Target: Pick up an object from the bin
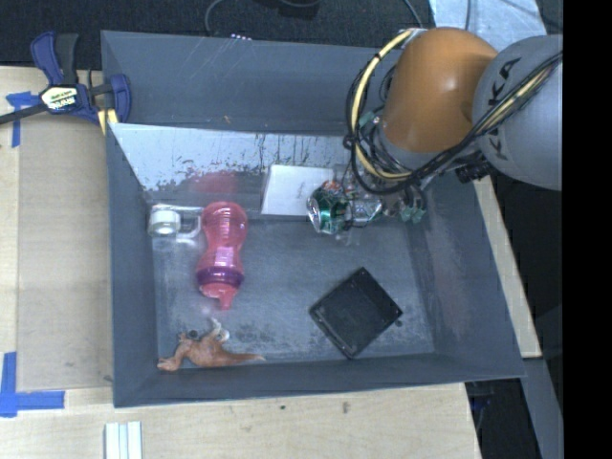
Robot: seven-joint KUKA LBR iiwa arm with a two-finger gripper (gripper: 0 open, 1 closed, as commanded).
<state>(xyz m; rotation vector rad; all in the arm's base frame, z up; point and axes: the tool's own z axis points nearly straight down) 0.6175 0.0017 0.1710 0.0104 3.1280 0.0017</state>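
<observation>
My gripper (332, 210) hangs low over the back middle of the bin, just below the arm's orange cover. It sits at the right edge of a flat white card (295, 191) that lies against the back wall. A black square pad (356, 312) lies flat on the floor a little in front of the gripper, apart from it.
A pink plastic bottle (221, 253) lies on its side left of centre. A small clear piece with a white cap (167, 223) rests beside its upper end. A brown toy animal (203, 351) lies along the front left wall. The arm and its cables fill the back right corner.
</observation>
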